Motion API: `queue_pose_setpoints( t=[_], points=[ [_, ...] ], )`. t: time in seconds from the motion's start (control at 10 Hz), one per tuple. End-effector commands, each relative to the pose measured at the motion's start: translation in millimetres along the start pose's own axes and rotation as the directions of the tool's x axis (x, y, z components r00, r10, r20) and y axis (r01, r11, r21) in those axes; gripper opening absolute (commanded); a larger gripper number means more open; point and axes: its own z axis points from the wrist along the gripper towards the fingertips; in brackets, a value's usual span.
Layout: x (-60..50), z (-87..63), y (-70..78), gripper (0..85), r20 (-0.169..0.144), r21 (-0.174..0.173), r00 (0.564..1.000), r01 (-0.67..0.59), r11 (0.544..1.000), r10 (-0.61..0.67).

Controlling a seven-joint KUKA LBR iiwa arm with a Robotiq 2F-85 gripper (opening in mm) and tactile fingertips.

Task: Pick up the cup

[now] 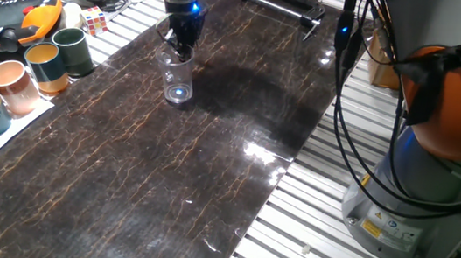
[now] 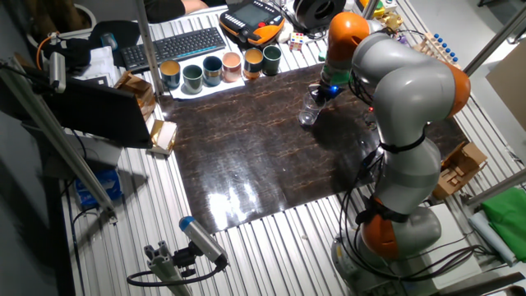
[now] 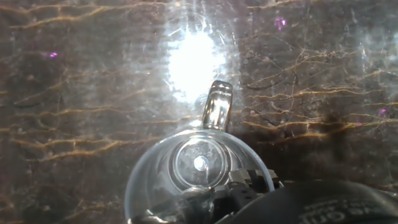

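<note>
- The small clear plastic cup (image 1: 178, 77) stands upright on the dark marble-pattern table mat (image 1: 208, 170), in upper centre-left of one fixed view
- The black two-finger gripper (image 1: 181, 45) is right above the cup, fingers at its rim; can not tell if it grips or how wide the jaws are
- Hand view: cup (image 3: 199, 171) at bottom centre, w/ a clear handle-like part pointing up
- Row of coloured ceramic mugs (image 1: 15, 85) at left edge, well apart from cup
</note>
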Motion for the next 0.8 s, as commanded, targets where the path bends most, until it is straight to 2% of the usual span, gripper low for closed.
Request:
queue_pose_setpoints(
  t=[0.0,0.1,0.4,0.7],
  points=[
    [1.3,-5.7,0.5,0.7,-0.004,-0.004,1.0,-0.001,1.0,0.001],
    [3.5,-12.3,2.4,0.7,-0.009,-0.01,1.0,0.001,1.0,-0.001],
    [9.0,-23.3,10.7,0.7,0.002,-0.01,1.0,0.007,1.0,-0.007],
    [17.9,-32.5,9.8,0.7,-0.005,-0.018,1.0,0.014,1.0,-0.014]
  ],
)
